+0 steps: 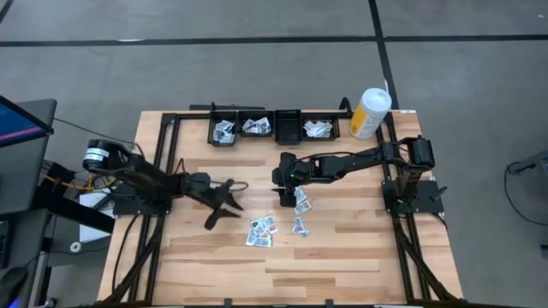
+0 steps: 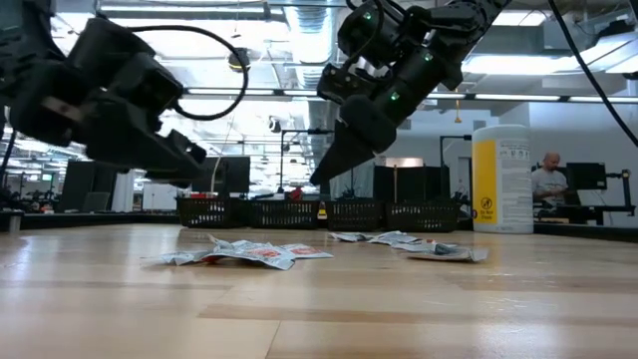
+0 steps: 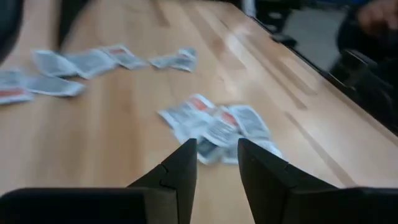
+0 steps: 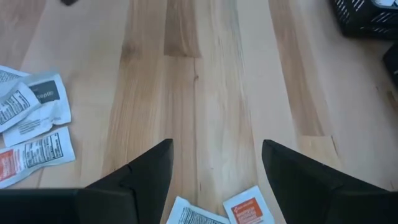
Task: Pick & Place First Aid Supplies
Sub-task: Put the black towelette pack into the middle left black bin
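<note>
High view: packets [image 1: 261, 231] lie loose on the tabletop [image 1: 342, 257]. Right claw [image 1: 281, 195], spread wide and empty, hangs just beside them. Left claw [image 1: 229, 204], partly parted, empty, nearby. Print unreadable.

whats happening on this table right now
Two robot arms are sorting first aid packets lying loose on a wooden table into black bins along the far edge. The left gripper hangs near the red-printed pile with its fingers apart, empty. The right gripper is open above a second scatter of packets, holding nothing. Some bins already contain packets.
</note>
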Robot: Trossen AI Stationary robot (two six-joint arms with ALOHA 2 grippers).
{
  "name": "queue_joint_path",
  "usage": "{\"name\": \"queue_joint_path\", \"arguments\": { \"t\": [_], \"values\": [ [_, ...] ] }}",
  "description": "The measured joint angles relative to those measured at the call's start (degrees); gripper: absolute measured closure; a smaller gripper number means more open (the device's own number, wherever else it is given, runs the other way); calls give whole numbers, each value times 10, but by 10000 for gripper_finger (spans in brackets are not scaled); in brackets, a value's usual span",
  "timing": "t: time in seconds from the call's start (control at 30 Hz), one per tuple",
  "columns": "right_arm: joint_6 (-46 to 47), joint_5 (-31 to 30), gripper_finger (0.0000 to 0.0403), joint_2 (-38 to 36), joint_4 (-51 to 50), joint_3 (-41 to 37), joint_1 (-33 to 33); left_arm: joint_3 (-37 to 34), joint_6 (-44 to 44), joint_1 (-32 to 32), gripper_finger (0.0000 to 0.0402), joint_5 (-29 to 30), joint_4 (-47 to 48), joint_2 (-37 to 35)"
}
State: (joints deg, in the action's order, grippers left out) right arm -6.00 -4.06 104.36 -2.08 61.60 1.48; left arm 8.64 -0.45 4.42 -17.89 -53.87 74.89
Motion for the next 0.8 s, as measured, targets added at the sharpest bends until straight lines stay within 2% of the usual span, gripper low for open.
{"name": "queue_joint_path", "arguments": {
  "t": [0.13, 0.3, 0.53, 0.8],
  "values": [
    [0, 0, 163, 0, 4, 0, 0, -1, 2, 31, 285, 3, -1, 12],
    [0, 6, 163, 0, 13, 0, 0, -1, 2, 38, 285, 23, -2, 14],
    [-19, 105, 163, 0, 66, 0, -9, -1, 2, 38, 285, 23, -2, 14],
    [-95, 118, 163, 0, 51, 0, -45, -1, 4, 51, 285, 29, -2, 14]
  ]
}}
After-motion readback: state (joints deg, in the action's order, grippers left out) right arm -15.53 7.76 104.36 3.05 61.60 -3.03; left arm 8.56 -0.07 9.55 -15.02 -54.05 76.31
